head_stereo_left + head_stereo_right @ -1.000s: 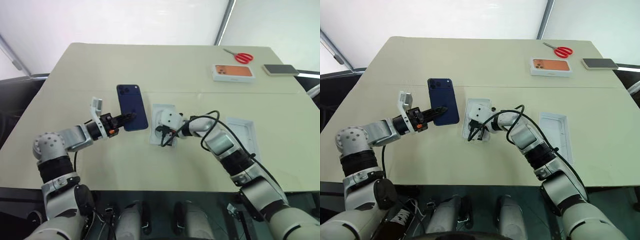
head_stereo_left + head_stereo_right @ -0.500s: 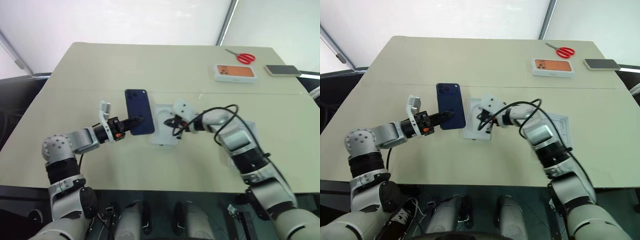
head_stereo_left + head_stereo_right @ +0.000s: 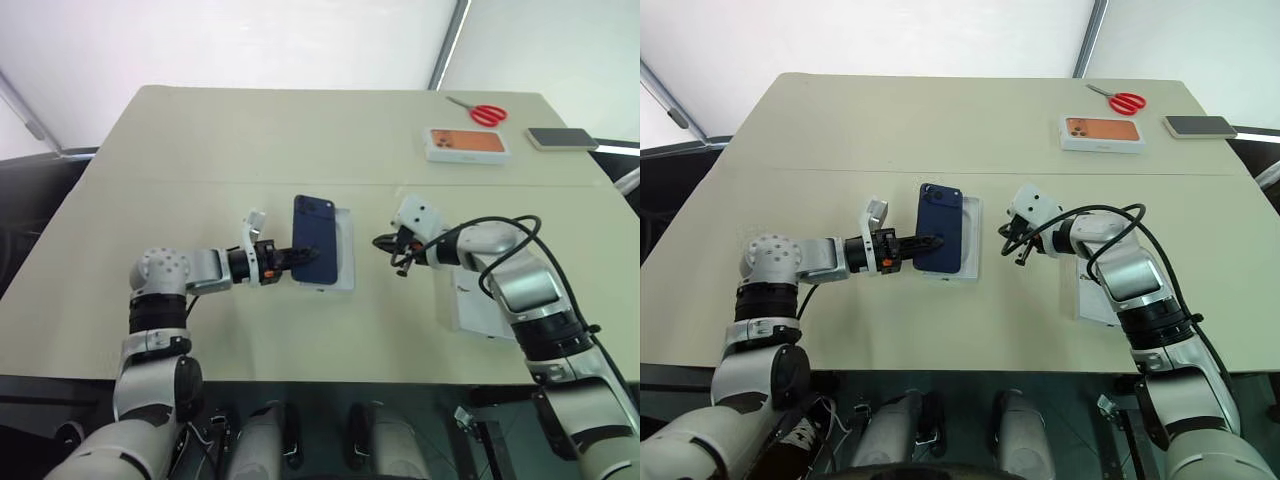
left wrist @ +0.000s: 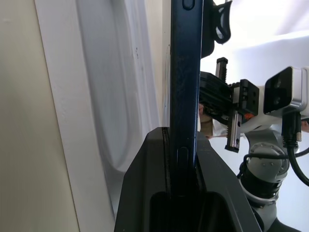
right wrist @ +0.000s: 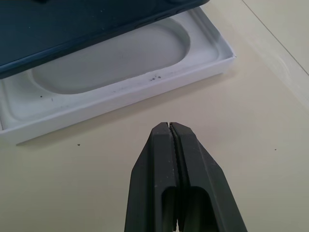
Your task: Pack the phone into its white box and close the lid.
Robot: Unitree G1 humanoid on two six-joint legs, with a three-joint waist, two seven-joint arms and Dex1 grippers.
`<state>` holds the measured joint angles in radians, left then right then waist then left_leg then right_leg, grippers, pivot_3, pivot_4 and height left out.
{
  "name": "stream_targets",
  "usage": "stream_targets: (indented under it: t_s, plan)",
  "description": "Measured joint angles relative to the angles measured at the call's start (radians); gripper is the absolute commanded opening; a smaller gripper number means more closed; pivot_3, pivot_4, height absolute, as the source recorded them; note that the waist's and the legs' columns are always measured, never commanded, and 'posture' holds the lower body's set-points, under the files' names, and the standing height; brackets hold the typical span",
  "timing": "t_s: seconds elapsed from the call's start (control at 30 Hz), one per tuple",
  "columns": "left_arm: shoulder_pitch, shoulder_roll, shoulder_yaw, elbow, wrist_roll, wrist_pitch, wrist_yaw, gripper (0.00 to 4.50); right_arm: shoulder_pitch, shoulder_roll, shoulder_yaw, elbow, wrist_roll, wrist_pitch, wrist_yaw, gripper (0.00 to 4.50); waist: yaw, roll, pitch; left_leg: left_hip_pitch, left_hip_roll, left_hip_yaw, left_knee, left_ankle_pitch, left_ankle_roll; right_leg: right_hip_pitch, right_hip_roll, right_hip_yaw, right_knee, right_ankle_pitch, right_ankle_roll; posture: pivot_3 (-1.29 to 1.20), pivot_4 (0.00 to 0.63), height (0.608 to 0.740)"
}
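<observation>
Lying along the far right edge of the table (image 3: 200, 130) are red scissors (image 3: 486, 113), a white box with an orange phone picture (image 3: 467, 144) and a grey phone (image 3: 561, 138), all well apart from my work. Nearer me, by my right forearm, a flat white piece (image 3: 478, 308) lies on the table, partly under that arm; I cannot tell whether it is the lid. The white box (image 3: 343, 250) sits near the middle of the table, its tray open upward. My left gripper (image 3: 300, 254) reaches in from the left, roughly level, pinching the phone (image 3: 313, 239) by one long edge; the phone hangs over the left part of the box, its camera bump toward the far side. My right gripper (image 3: 386, 242) is just right of the box, pointing toward it and slightly down, its fingers (image 5: 174, 159) pressed together with nothing between them.
</observation>
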<state>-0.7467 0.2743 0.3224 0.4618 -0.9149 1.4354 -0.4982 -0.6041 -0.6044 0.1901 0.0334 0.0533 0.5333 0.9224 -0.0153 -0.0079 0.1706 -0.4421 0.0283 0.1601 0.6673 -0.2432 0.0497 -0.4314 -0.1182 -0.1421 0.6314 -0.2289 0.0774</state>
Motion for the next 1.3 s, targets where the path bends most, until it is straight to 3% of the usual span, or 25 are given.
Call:
stream_targets:
  t_s: [0.3,0.47,1.3]
  plan:
    - [-0.047,-0.01,-0.035,0.079,0.066,-0.035,-0.059,0.0,0.0,0.006,0.018,-0.001,-0.009,-0.001,-0.027,0.04,0.001,0.0,0.0,0.0,0.0,0.0,0.0,0.0,0.0,0.0,0.0,0.0,0.0,0.0,0.0,0.0,0.15,0.738]
    - [-0.065,-0.012,-0.035,0.102,0.083,-0.046,-0.074,2.28,0.0,0.009,0.028,-0.001,-0.01,-0.003,-0.035,0.0,0.001,0.0,0.0,0.0,0.0,0.0,0.0,0.0,0.0,0.0,0.0,0.0,0.0,0.0,0.0,0.0,0.15,0.738]
    - [-0.069,0.099,-0.079,-0.053,0.119,-0.008,-0.132,2.28,-0.032,0.049,0.056,0.038,-0.02,-0.03,-0.043,0.0,0.0,0.0,0.0,0.0,0.0,0.0,0.0,0.0,0.0,0.0,0.0,0.0,0.001,0.0,0.0,0.0,0.15,0.738]
